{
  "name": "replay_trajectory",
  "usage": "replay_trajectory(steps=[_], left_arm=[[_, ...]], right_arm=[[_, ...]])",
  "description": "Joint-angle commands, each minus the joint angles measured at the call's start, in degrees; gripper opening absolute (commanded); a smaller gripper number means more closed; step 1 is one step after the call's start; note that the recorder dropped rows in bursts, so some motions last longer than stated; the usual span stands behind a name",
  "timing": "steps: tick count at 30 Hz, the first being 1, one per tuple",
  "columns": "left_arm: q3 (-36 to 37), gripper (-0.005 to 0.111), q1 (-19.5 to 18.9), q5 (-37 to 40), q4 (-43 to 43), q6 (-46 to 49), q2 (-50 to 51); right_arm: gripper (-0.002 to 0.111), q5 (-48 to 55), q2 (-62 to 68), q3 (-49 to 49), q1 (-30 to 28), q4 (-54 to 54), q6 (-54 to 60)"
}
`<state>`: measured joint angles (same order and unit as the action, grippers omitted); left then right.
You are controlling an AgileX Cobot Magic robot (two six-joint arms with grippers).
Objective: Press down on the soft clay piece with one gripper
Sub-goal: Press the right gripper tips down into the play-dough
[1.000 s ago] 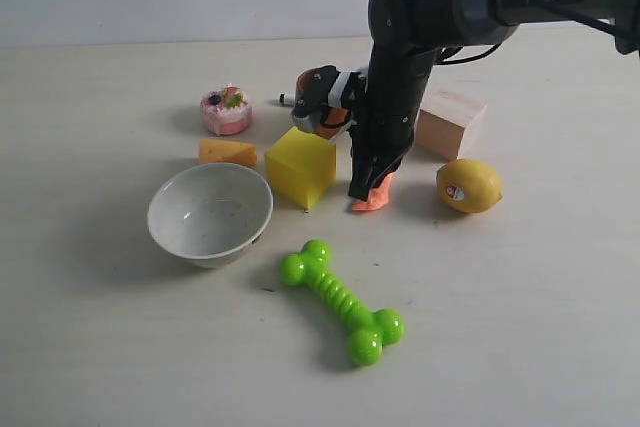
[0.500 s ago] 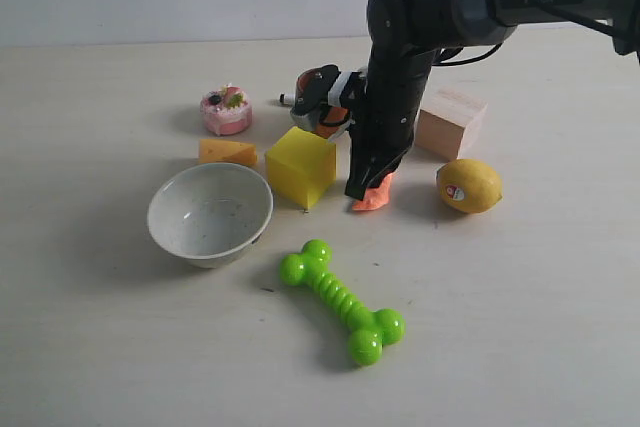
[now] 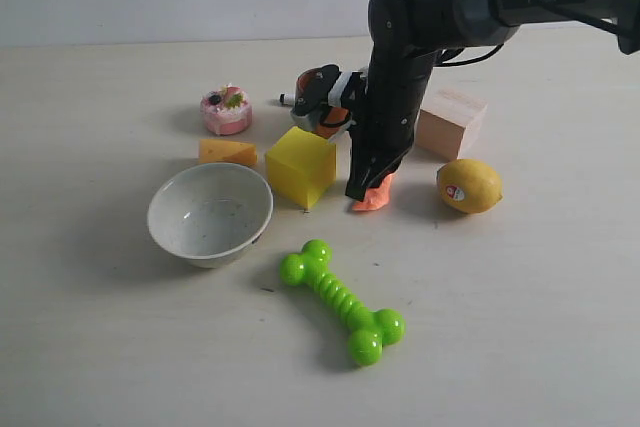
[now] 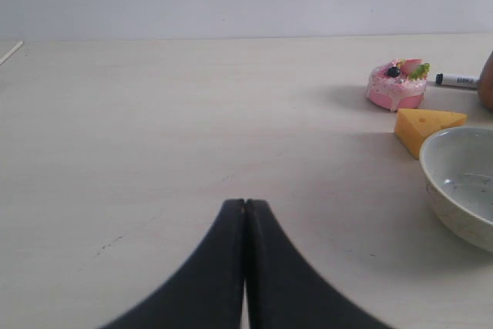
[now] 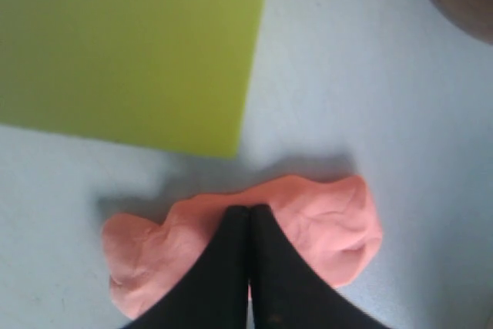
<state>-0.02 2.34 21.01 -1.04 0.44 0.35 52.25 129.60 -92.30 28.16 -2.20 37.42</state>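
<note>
Directly under the right tool (image 5: 248,209), jaws closed together and empty, lies the salmon-orange lumpy clay piece (image 5: 327,225), long axis crossing the jaws, on the counter (image 3: 500,327) between yellow cube (image 3: 300,165) and lemon (image 3: 468,185).

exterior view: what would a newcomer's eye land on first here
The black right gripper, jaws shut, stands at the centre with its tips on the soft clay piece, between the yellow cube and the lemon. Next is the bright green bone toy, nearer the camera, to the right of the white bowl.
</note>
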Motion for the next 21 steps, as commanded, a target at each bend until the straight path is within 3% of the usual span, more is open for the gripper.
replay_trajectory(steps=[1, 11, 21], left_arm=[[0.02, 0.0, 0.43, -0.39, 0.14, -0.12, -0.35], [0.02, 0.0, 0.43, -0.39, 0.14, -0.12, -0.35], [0.02, 0.0, 0.43, -0.39, 0.14, -0.12, -0.35]], right_arm=[[0.0, 0.06, 0.29, 1.06, -0.17, 0.5, -0.17], [0.023, -0.27, 0.03, 1.06, -0.17, -2.98, -0.17], [0.027, -1.53, -2.27, 1.06, -0.17, -2.98, -0.17]])
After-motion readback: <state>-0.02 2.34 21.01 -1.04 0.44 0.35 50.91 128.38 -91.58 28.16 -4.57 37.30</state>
